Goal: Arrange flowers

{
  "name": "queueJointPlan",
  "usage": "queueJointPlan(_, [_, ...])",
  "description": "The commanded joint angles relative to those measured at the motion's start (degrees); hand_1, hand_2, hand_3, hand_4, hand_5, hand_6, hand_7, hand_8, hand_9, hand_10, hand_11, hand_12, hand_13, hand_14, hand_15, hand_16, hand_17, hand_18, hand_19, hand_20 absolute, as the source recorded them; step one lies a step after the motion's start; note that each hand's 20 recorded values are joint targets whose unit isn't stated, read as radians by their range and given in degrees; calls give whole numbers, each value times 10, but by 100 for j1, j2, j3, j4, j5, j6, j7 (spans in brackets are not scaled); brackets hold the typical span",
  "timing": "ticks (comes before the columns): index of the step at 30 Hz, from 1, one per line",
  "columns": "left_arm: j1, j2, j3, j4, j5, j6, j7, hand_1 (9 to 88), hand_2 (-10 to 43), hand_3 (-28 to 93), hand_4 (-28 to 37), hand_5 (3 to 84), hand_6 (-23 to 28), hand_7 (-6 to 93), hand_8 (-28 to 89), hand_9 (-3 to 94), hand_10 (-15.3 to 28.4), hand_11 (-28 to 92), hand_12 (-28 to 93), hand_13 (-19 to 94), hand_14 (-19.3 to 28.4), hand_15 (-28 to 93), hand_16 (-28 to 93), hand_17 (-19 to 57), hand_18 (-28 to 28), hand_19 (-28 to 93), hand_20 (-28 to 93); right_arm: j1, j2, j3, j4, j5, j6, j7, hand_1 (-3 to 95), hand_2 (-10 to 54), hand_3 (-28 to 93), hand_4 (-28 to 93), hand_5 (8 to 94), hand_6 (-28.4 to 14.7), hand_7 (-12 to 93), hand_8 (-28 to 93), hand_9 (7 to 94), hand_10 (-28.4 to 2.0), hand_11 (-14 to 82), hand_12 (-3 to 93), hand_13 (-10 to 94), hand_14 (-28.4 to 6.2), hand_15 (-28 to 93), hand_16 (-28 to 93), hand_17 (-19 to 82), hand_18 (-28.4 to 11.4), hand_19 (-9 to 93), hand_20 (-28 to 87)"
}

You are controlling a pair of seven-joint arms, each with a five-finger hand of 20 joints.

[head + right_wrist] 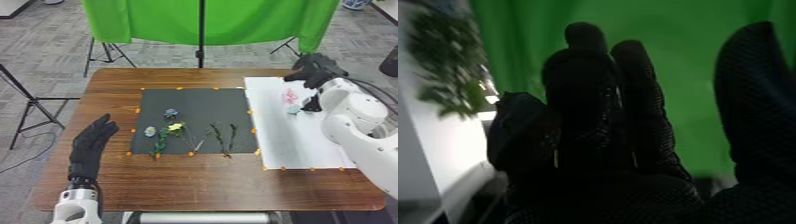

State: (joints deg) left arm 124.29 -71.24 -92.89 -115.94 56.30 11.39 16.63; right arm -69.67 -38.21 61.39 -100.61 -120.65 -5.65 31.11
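The left hand [86,150] rests over the table's left side, its fingers straight and held together. At the far right, above the white sheet's back corner, is the right hand [317,69], away from the flowers on the dark mat. In the right wrist view, the right hand [607,150] has its fingers loosely extended, thumb apart, with nothing held. On the mat lie a blue flower [171,113], a pale blue flower [150,131], a yellowish-white flower [175,126] and green stems [233,136]. A pink flower-like shape [290,96] is on the white sheet.
The dark mat [191,102] and the white sheet [293,145] lie side by side on the brown table [204,187], with orange markers along their edges. A small pale green item [294,109] is near the pink shape. Behind the table hangs a green cloth [160,22] on a stand.
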Motion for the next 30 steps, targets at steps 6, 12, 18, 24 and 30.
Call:
queueJointPlan(6, [155, -86, 54, 59, 10, -24, -71, 246, 11, 658, -248, 460, 32, 112, -48, 438, 127, 155, 144, 324, 164, 239, 34, 41, 135, 66, 221, -683, -141, -104, 378, 54, -578, 512, 326, -95, 600, -137, 549, -1, 94, -60, 623, -185, 155, 261, 797, -77, 624, 348, 569, -151, 932, 552])
queueJointPlan(12, [166, -118, 65, 59, 11, -10, -31, 246, 9, 659, -248, 460, 32, 112, -47, 438, 128, 154, 144, 324, 165, 238, 34, 41, 136, 67, 221, -807, -237, -406, 669, -115, 361, 432, 433, -95, 621, -152, 573, 15, 121, -68, 655, -164, 184, 261, 825, -54, 626, 339, 596, -133, 932, 556])
queueJointPlan(18, [165, -125, 63, 60, 10, 0, -24, 246, 10, 658, -247, 460, 33, 110, -48, 438, 128, 154, 144, 324, 165, 239, 34, 41, 135, 66, 221, -605, -229, -723, 788, -218, 1766, 113, 623, -95, 471, -142, 748, 12, 175, 75, 854, -100, 108, 408, 893, -22, 611, 349, 657, -111, 932, 588])
queueJointPlan(24, [164, -92, 60, 58, 9, -9, -56, 247, 9, 658, -247, 461, 33, 110, -48, 438, 128, 154, 144, 325, 165, 240, 35, 42, 135, 66, 221, -67, -194, -903, -142, 24, 1974, -184, 677, -95, 456, -138, 813, -2, 193, 128, 917, -91, 98, 441, 920, -12, 602, 355, 685, -103, 932, 591])
queueJointPlan(30, [165, -124, 94, 66, 19, -45, -46, 247, 9, 659, -247, 461, 33, 111, -48, 438, 128, 154, 143, 324, 166, 240, 34, 41, 135, 66, 221, 1207, -656, -2276, -458, 671, 1584, -836, 672, -95, 462, -133, 812, -4, 191, 132, 916, -90, 96, 443, 920, -10, 598, 361, 684, -100, 932, 592])
